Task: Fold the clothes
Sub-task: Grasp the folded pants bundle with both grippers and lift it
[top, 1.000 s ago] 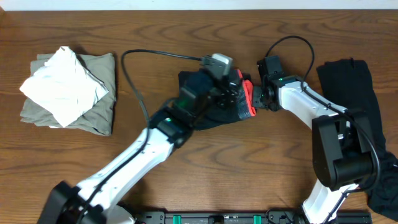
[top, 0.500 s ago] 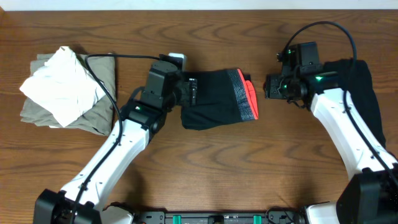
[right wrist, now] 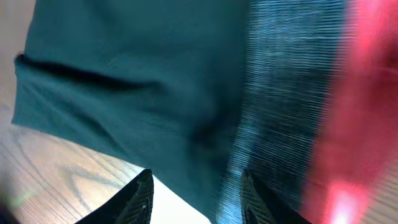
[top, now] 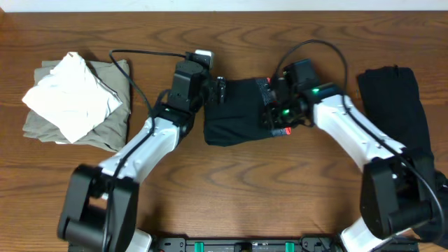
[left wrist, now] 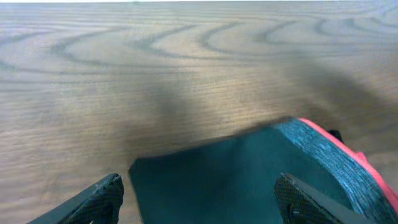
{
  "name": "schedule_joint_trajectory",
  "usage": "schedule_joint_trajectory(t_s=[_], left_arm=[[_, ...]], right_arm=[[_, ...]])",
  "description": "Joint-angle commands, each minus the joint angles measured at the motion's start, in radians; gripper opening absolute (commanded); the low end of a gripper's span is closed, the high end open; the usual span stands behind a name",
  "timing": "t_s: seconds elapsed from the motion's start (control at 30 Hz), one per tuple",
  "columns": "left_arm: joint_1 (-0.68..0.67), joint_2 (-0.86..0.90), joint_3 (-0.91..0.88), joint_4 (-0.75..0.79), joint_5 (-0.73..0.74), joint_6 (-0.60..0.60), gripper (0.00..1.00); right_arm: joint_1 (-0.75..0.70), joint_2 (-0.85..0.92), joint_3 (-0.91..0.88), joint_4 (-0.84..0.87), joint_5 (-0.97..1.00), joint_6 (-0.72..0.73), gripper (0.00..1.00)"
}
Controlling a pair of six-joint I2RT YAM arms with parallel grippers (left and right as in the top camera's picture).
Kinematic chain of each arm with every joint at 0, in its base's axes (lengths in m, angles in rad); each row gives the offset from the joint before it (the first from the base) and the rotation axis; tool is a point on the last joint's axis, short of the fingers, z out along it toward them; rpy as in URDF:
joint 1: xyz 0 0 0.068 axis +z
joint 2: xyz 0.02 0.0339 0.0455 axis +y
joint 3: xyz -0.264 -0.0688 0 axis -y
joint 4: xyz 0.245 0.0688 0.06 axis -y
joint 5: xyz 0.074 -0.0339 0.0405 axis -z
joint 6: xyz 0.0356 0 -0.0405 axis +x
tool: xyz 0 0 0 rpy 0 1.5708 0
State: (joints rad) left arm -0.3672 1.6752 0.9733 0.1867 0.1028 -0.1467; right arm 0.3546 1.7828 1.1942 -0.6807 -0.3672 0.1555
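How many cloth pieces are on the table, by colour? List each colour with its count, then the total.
Black: 2, the folded black pants and the black garment at the right
Olive: 1, the olive garment
White: 1, the white cloth lying on it
Total: 4

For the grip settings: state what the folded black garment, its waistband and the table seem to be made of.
Folded black garment: soft matte fabric, probably a knit; it lies limp with soft folds.
Waistband: ribbed grey elastic, it seems, with fine stripes and coral-red lining.
Table: wood or wood-look laminate, satin finish; swirling grain shows.
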Motion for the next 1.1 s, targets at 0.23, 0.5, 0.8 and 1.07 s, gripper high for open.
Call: schedule_joint_trajectory(t_s=[0.23,0.5,0.8,1.07], left_arm=[[0.004,0.206,0.009,0.039,0.092,0.030,0.80],[0.004,0.239,0.009,-0.158,0.092,0.030,0.70],[0.002,0.239,0.009,-0.463,0.092,-0.124,0.40],[-0.012,0.238,0.009,-0.692,0.288,-0.184,0.34]], right_arm=[[0.051,0.124,-0.005,0.045,0.142,0.058,0.46],[0.049,0.146,-0.005,0.093,0.342,0.076,0.51],[0.044,0.146,-0.005,0.230,0.406,0.075,0.59],[0.044,0.146,-0.005,0.398,0.404,0.075,0.63]])
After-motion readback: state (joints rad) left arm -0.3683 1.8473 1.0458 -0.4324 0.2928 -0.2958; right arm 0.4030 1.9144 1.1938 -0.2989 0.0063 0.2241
